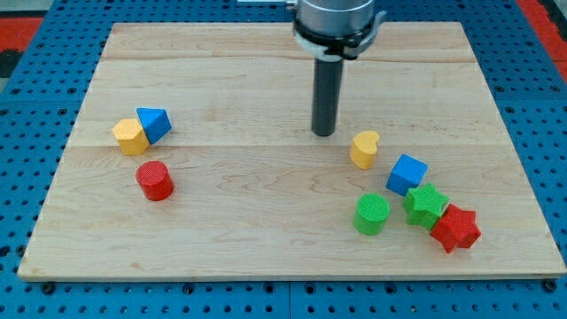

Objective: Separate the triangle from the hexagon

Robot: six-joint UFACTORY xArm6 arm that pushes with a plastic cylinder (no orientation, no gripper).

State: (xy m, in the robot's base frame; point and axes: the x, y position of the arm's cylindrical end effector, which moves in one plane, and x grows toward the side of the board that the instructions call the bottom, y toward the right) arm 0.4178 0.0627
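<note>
The blue triangle (154,123) is touching the yellow hexagon (131,136) near the board's left edge. My tip (323,133) is well apart, mid-board; no claw is fitted. Nothing seems pushed apart yet, so the tip must be brought between them

Pale wooden board (266,195) — yellow hexagon (130,136), blue triangle (154,123), red cylinder (154,181), green cylinder (371,213), possibly ribbed tops.

Red cylinder (154,181) alone; five blocks (407,174) clustered right.

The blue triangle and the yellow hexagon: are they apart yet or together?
Together: the blue triangle sits against the yellow hexagon. My tip is far to their right.
</note>
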